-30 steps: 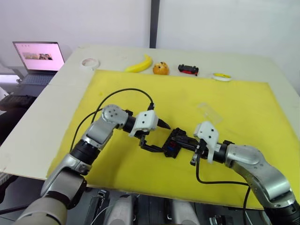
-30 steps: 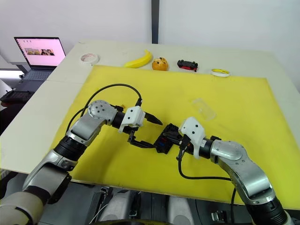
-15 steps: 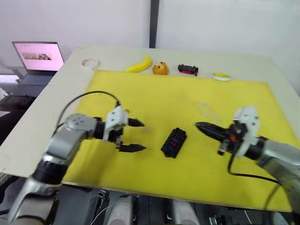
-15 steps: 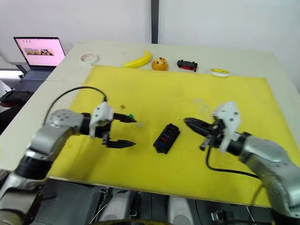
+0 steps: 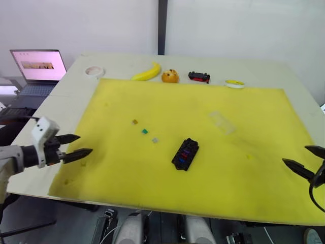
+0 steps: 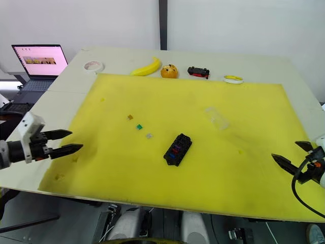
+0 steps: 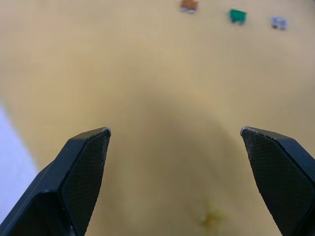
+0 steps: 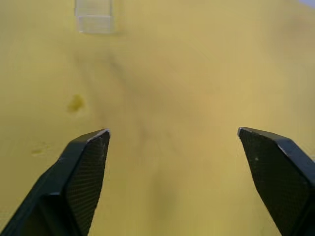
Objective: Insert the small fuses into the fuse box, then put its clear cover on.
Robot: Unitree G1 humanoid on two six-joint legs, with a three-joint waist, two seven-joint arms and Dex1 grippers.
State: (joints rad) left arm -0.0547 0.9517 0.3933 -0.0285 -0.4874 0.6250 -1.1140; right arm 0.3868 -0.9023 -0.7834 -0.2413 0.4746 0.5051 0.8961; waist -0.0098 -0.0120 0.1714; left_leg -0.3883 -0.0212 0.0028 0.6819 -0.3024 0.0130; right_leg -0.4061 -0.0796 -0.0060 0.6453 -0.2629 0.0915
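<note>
Now, line by line:

Table: a pale table (image 6: 299,86) carries a large yellow mat (image 6: 167,107) that covers most of its top; bare table edge shows along the far side and the left.
Mat surface: plain yellow, with a few small darker stains near the left and right edges.
Fuse box: the black fuse box (image 6: 177,149) lies near the middle of the mat, angled, with red and blue fuses seated in its slots.
Loose fuses: three small fuses lie on the mat to the left of the box, apart from it and from each other: a brown-yellow one (image 6: 130,117), a green one (image 6: 138,126) and a grey one (image 6: 149,135).
Clear cover: the clear cover (image 6: 217,116) lies on the mat beyond and to the right of the box, well apart from it.
Left gripper: the left gripper (image 6: 65,142) hangs at the left edge of the mat, fingers spread wide, empty.
Right gripper: the right gripper (image 6: 293,155) sits at the right edge of the mat, fingers spread wide, empty.
Far edge of table: a roll of tape (image 6: 92,66), a banana (image 6: 144,66), an orange (image 6: 169,71), a toy car (image 6: 198,71) and a yellow ring (image 6: 233,79).
Room: white walls behind the table with a dark vertical strip (image 6: 163,24); an open laptop (image 6: 40,60) stands on a lower surface at the left.
</note>
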